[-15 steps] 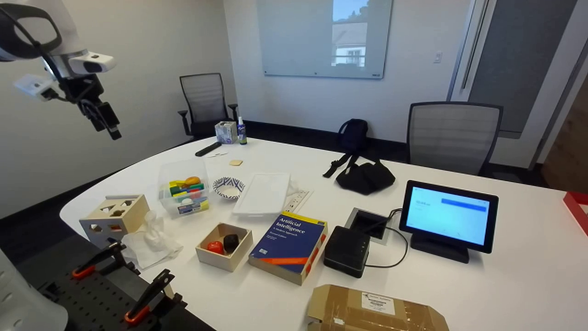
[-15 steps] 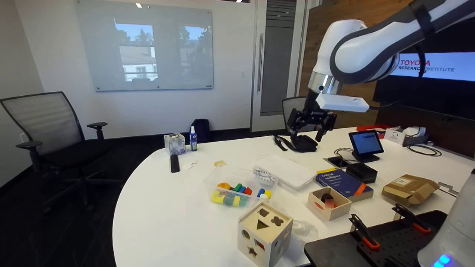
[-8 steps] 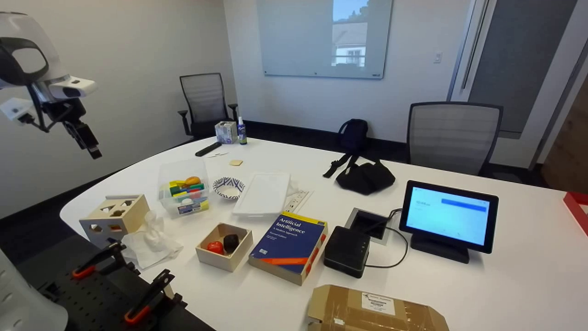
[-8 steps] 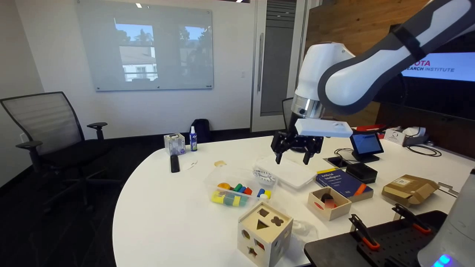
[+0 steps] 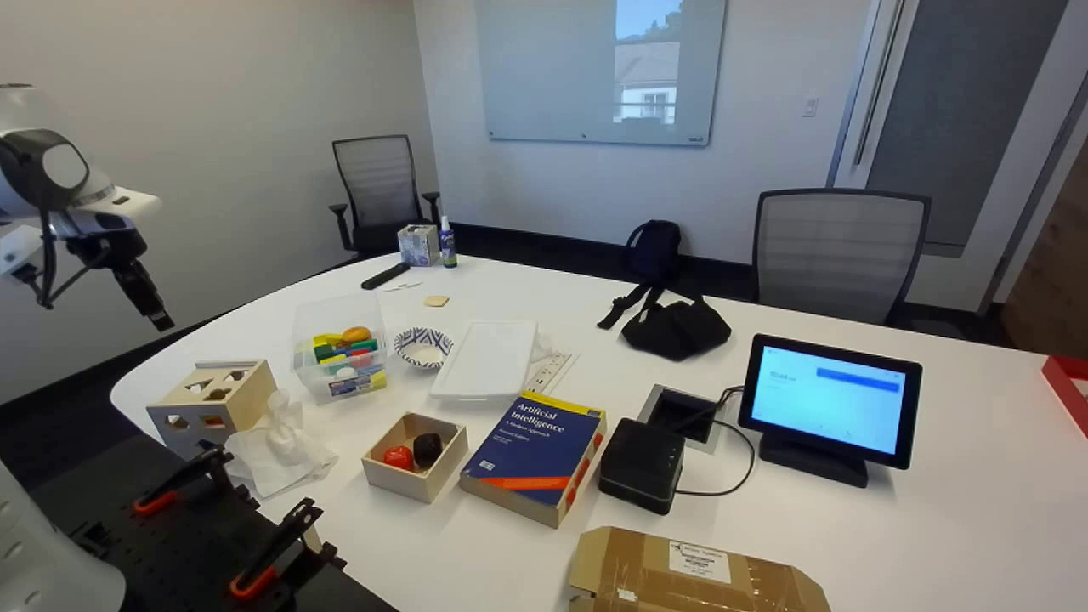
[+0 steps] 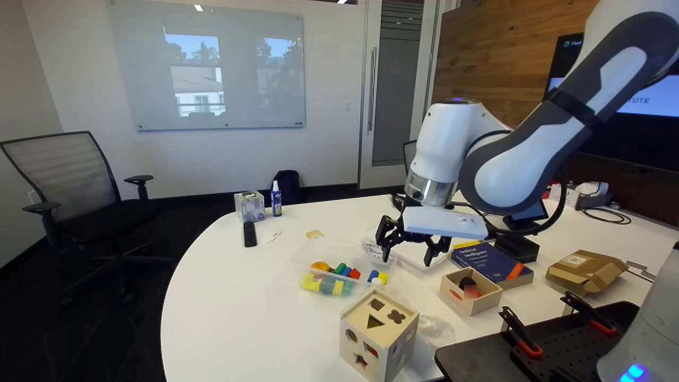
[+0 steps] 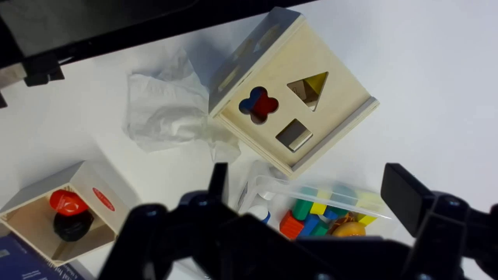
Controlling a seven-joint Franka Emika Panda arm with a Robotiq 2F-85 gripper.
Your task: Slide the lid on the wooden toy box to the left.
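Note:
The wooden toy box (image 6: 360, 345) is a light-wood cube with dark shape cut-outs, near the table edge. It also shows in an exterior view (image 5: 246, 404) and in the wrist view (image 7: 249, 62). Its lid (image 7: 307, 58), the pale top panel with clover, triangle and square holes, lies in place between raised rims; it also shows in an exterior view (image 6: 360, 314). My gripper (image 6: 407, 260) is open and empty, in the air above and behind the box, over the clear bin side. In the wrist view the gripper (image 7: 308, 175) has its fingertips apart, with the box beyond them.
A clear bin (image 5: 308, 316) of coloured blocks stands close to the box. A crumpled white tissue (image 5: 276, 455) lies beside the box. A low wooden tray (image 5: 395, 484), a blue book (image 5: 535, 442) and a white plastic cover (image 5: 484, 357) are nearby. Clamps (image 5: 276, 548) stick up at the robot's base.
My gripper has come down and moved closer to the wooden box, staying open. The box, its lid and the other objects have not moved.

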